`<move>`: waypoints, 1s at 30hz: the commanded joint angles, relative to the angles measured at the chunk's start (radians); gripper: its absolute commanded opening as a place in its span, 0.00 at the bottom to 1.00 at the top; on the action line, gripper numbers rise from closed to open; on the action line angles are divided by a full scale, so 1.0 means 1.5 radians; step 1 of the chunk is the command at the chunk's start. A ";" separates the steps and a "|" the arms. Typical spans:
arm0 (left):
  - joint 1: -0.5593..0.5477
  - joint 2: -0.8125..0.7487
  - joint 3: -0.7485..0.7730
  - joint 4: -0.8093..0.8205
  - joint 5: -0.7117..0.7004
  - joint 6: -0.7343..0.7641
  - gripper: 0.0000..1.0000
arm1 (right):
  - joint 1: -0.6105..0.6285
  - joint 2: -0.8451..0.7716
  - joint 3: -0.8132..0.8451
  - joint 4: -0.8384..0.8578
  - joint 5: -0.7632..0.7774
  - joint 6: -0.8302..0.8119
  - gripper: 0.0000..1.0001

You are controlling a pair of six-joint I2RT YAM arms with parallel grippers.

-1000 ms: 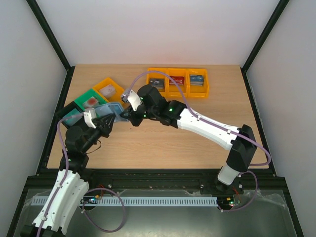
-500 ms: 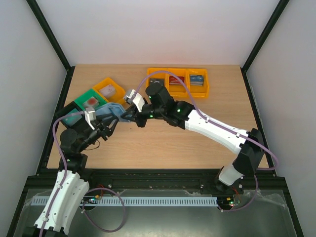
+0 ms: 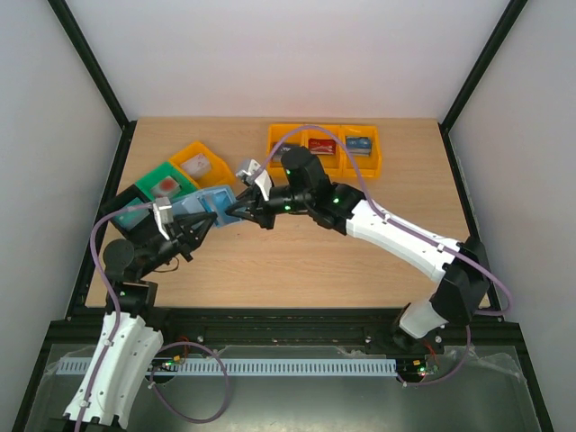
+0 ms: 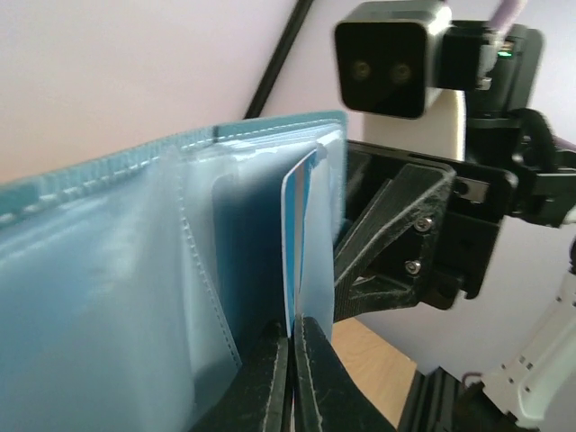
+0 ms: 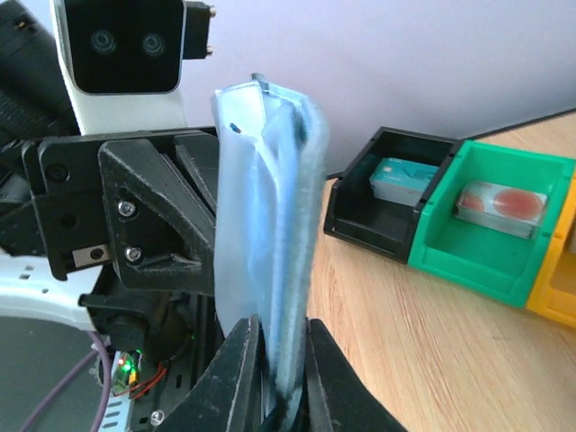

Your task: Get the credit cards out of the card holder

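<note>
The teal-blue card holder hangs in the air between my two grippers, above the table's left side. In the left wrist view it stands open and shows pale blue-grey pockets. A blue credit card with a white edge sticks partly out of a pocket. My left gripper is shut on that card's lower edge; in the top view it sits at the holder's near side. My right gripper is shut on the holder's edge, and in the top view it is at the holder's right.
A black bin holding a teal card, a green bin and an orange bin stand at the left. A row of orange bins with cards stands at the back. The black bin and green bin lie close to the left of the holder.
The right gripper has carried the card holder a little up. The left arm's elbow has drawn back to the left while its gripper stays at the holder.
</note>
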 commanded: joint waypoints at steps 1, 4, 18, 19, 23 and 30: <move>-0.023 -0.015 0.036 0.039 0.109 0.013 0.02 | 0.007 -0.013 -0.053 0.113 -0.126 0.029 0.15; -0.022 -0.017 0.038 0.024 0.106 0.024 0.02 | -0.004 -0.030 -0.073 0.130 -0.152 0.030 0.22; -0.014 -0.021 0.060 -0.053 0.113 0.105 0.02 | -0.039 -0.085 -0.094 0.035 -0.169 -0.059 0.22; -0.013 -0.022 0.062 -0.057 0.113 0.108 0.02 | -0.042 -0.087 -0.095 0.034 -0.169 -0.059 0.21; -0.007 -0.026 0.066 -0.080 0.117 0.128 0.02 | -0.049 -0.090 -0.096 0.019 -0.170 -0.070 0.18; 0.003 -0.029 0.076 -0.161 0.099 0.192 0.02 | -0.100 -0.105 -0.117 0.035 -0.165 -0.037 0.02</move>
